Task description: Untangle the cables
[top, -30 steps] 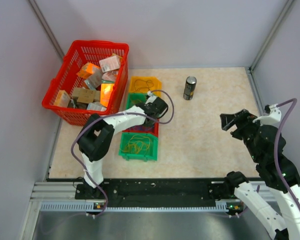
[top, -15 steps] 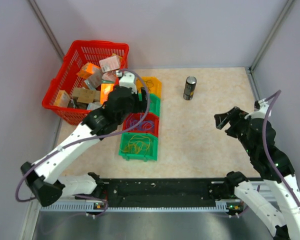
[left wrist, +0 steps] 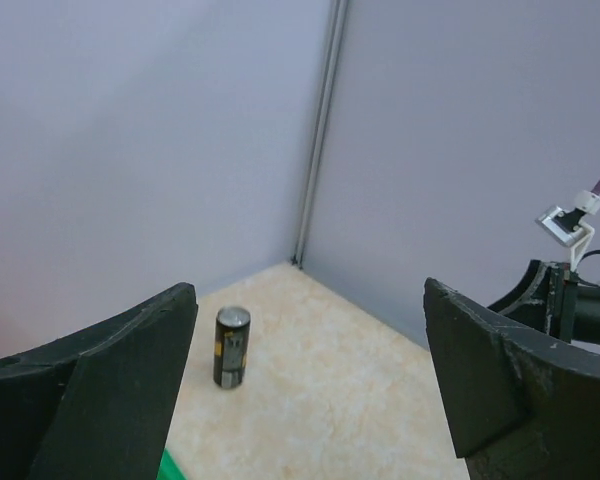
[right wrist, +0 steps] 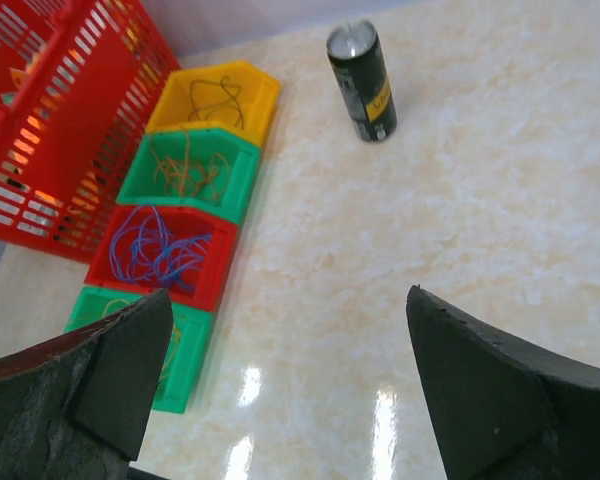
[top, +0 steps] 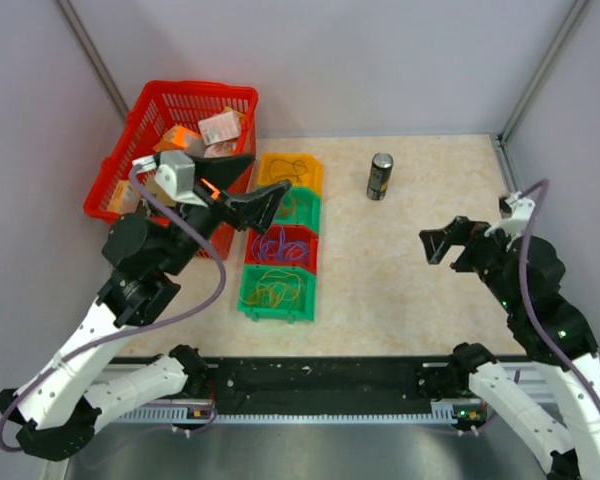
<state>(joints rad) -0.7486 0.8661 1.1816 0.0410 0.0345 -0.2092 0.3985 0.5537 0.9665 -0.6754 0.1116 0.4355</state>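
1. From overhead, the cables (top: 278,244) lie in a row of four small bins at 9 o'clock on the table (top: 410,300). The row runs from 12 toward 6: yellow bin (top: 305,160), far green bin (top: 315,208), red bin (top: 280,264) holding blue-purple loops, near green bin (top: 276,313) holding orange loops. A red basket (top: 195,88) of cartons sits at 10 o'clock, just beside the row. A can (top: 380,176) stands upright at 1 o'clock. The left gripper (top: 270,172) hangs over the row's far end, jaws wide apart and empty. The right gripper (top: 442,238) hovers at 3 o'clock, well apart from the bins, jaws likewise spread and empty.

2. At the left wrist, the two fingers (left wrist: 100,390) stand far apart with nothing gripped. The can (left wrist: 231,347) shows between them at 7 o'clock, and the right arm (left wrist: 580,300) shows at 3 o'clock.

3. At the right wrist, the fingers (right wrist: 500,400) are spread, nothing between them but bare table. The cables (right wrist: 155,255) sit at 10 o'clock: thin strands in the yellow bin, orange in the far green bin, blue in the red bin. The near green bin is partly hidden behind one finger. The can stands at 1 o'clock.
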